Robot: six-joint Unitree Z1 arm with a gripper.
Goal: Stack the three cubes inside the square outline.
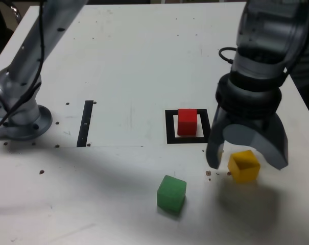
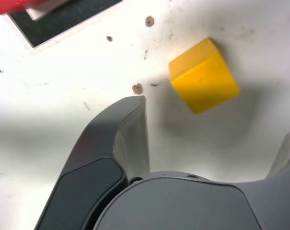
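The gripper (image 1: 246, 162) hung over the yellow cube (image 1: 243, 165) with its fingers (image 1: 214, 153) spread wide apart, one on each side of the block and clamped on nothing. In the exterior view the cube sat on the white counter (image 1: 118, 76) between the two dark fingers, closer to the finger on that view's left, and neither finger looked to be touching it. The wrist view showed the same: the yellow cube (image 2: 203, 75) lay ahead of the palm in the gap, its faces turned at a slant to the line of the fingers (image 2: 121, 139) rather than square to them. That skew was probably what the coming move turned on, since closing would likely meet corners first and twist the block unless the wrist turned or the cube was allowed to self-align. From the yellow cube, the red cube (image 1: 187, 122) stood at about ten o'clock in the exterior view, inside the square outline (image 1: 171, 127), and it appeared to be the base of the stack. The green cube (image 1: 171, 194) lay at about eight o'clock from the yellow one, well apart from the fingers, not yet stacked.
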